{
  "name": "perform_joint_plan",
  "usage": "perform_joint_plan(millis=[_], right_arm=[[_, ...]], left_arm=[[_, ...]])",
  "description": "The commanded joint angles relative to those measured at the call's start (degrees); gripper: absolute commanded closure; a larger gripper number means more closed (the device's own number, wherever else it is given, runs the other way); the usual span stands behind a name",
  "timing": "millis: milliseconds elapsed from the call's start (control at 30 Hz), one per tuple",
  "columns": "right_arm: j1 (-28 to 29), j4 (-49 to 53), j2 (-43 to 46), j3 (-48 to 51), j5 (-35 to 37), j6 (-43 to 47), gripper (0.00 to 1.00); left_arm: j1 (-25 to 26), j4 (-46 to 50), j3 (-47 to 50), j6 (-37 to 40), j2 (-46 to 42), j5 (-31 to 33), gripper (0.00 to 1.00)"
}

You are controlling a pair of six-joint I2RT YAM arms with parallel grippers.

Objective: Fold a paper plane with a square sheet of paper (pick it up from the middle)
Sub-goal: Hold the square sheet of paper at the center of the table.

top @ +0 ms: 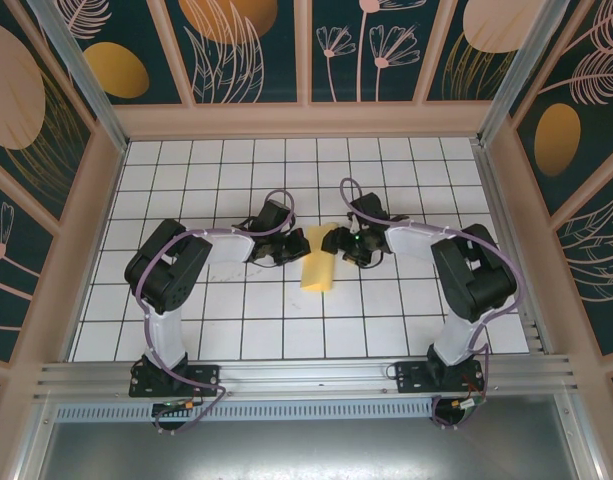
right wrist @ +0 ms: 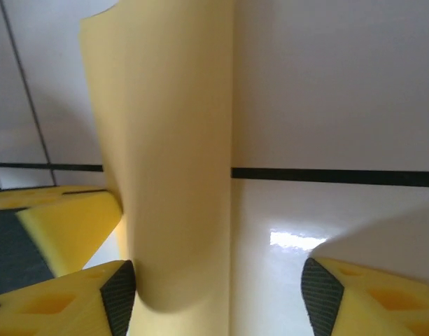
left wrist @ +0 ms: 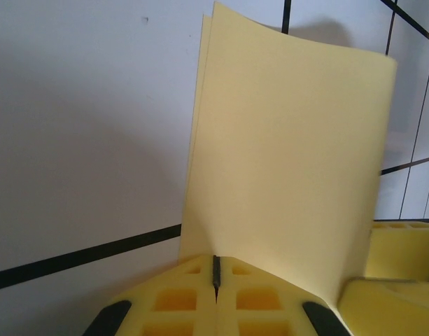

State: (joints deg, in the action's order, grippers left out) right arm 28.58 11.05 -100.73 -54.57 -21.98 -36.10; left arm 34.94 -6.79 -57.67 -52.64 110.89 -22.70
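1. Sheet [top: 319,262] doubled over at mid-bench [top: 236,330]; left tool [left wrist: 215,274] clenched on its edge.
2. Right tool [right wrist: 217,294] released, sheet against one pad.
3. Likely halving fold; next, press the crease flat.

You've got a plain pale-yellow square sheet of paper [top: 318,268], a white desk [top: 236,330] gridded in black — and walls [top: 386,50] of dark teal with peach leaf and flower outlines.
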Motion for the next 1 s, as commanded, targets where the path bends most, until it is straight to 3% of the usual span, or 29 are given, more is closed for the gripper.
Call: perform_joint_plan(millis=[0,133,267,433,967], right_arm=[[1.1,2.8,-1.4,-1.7,2.0,1.0,0.42],[1.2,4.7,-1.8,-1.9,3.8,1.8,0.43],[1.3,6.3,-2.4,-3.1,5.1,2.3,0.41],[2.0,9.6,-4.0,-5.1,8.3,2.5,0.41],[2.1,11.5,-4.6,-6.9,6.7,5.3,0.42]], left_arm=[[0.3,0.0,-1.5,1.1,-0.5,-1.1,1.00],[0.3,0.5,-0.8,0.5,-4.6,2.4,0.93],[0.2,3.5,1.6,-2.0,-13.2,15.2,0.79],[0.1,8.3,5.6,-3.8,-20.3,26.3,0.78],[0.0,5.9,6.7,-2.9,-20.8,23.2,0.79]])
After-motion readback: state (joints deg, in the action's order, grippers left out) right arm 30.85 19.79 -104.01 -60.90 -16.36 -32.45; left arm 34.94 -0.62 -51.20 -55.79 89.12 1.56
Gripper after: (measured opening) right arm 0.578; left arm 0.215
